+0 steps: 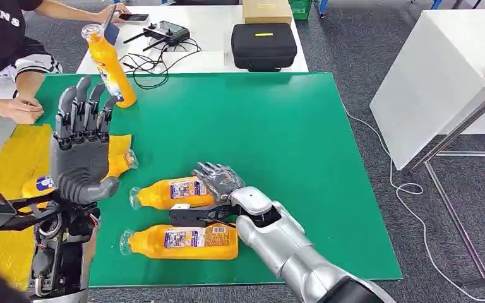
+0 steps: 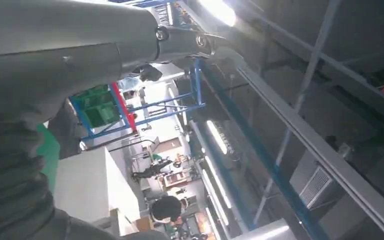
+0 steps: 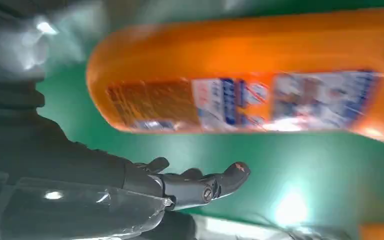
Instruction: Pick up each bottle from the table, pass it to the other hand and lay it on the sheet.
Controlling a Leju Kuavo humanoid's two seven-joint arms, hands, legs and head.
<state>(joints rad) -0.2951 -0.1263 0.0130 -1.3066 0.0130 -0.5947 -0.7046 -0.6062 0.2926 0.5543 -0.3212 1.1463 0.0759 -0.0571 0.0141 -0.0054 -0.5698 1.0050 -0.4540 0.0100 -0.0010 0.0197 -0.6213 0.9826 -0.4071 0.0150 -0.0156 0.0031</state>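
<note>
Lying on its side on the green table mat (image 1: 278,126), an orange plastic bottle with a printed label (image 1: 172,193) meets the robot's right hand (image 1: 218,183), fingers spread over its base, grasp unclear. Nearer, a second orange bottle (image 1: 183,242) lies flat. Left hand (image 1: 82,148) is raised, fingers extended, empty, above the yellow sheet (image 1: 12,170).

Green surface (image 1: 278,139) w/ a yellow sheet (image 1: 12,164) along its left edge. Two orange bottles lying flat near the front: one (image 1: 167,192) just behind the other (image 1: 183,242), caps pointing left. Third bottle (image 1: 108,63) upright at back left. Another bottle (image 1: 119,161) lying on the sheet, partly hidden.
</note>
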